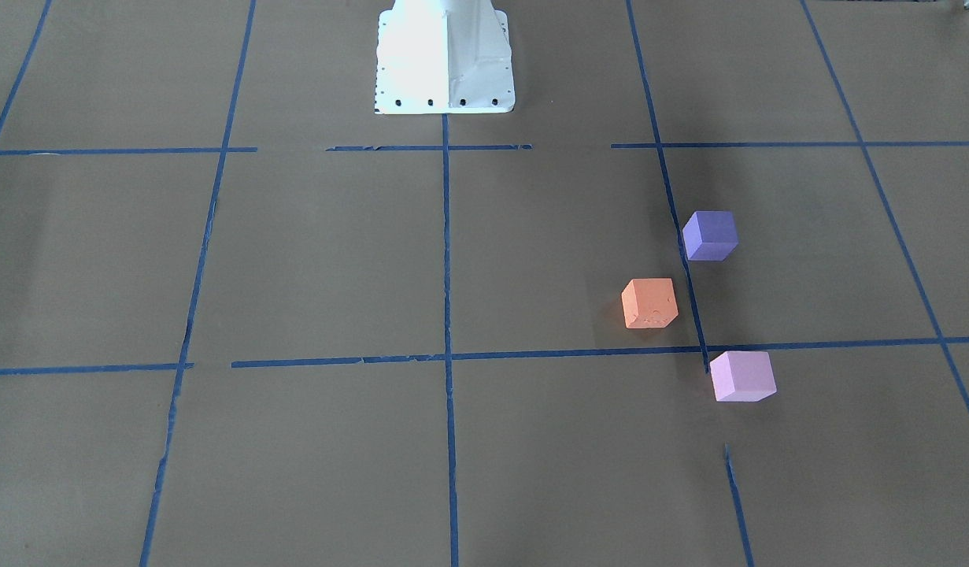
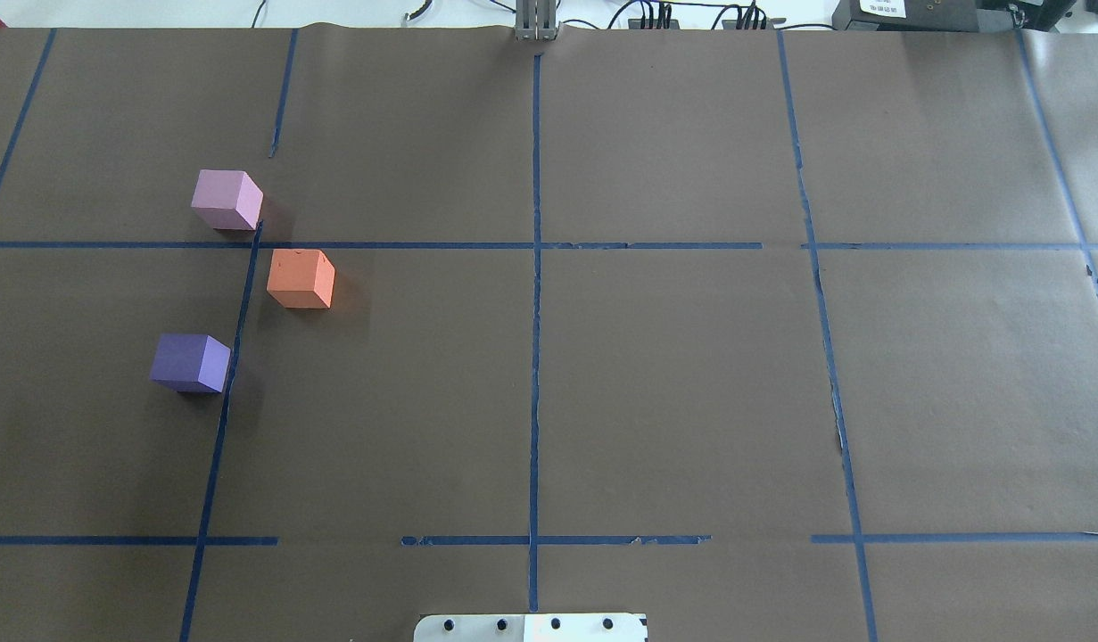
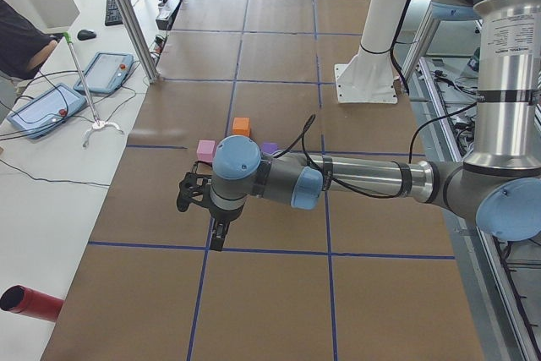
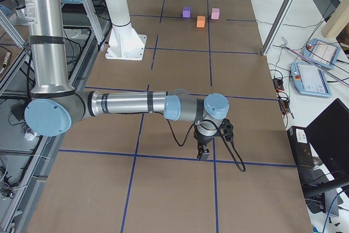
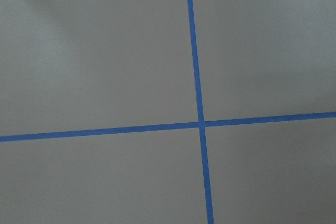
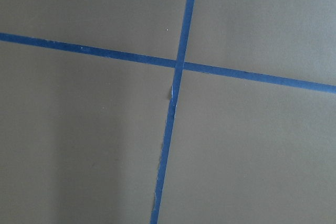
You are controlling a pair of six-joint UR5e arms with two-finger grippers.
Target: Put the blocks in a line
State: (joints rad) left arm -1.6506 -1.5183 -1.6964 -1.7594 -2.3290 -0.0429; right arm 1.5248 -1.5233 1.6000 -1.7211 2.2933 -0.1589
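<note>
A: Where are the three blocks found?

B: All three are seen on the robot's left half of the desk (image 2: 673, 383), each standing apart from the others. The pink block (image 2: 227, 200) is placed farthest from the robot, just beyond a crosswise line of blue tape (image 2: 535, 357). The orange block (image 2: 301, 278) is set between the other two in depth, shifted toward the desk's centre, just on the inner side of a lengthwise tape line. The purple block (image 2: 190, 363) is found nearest the robot, just on the outer side of that same line. No straight row is formed, since the orange one is offset.

A: What can be said of the hands?

B: The left hand (image 3: 218, 234) is shown only from the side, pointed down over a tape line, nearer the desk's end than the blocks. It hangs well above the paper. It is wide open. Nothing is seen in it.

A: And the other?

B: The right hand (image 4: 203, 151) is held well above a tape line at the opposite end, well apart from the blocks. It is wide open too. Only tape crossings on brown paper are caught by both wrist cameras. The white robot base (image 1: 445, 59) is seen at the desk's middle.
</note>
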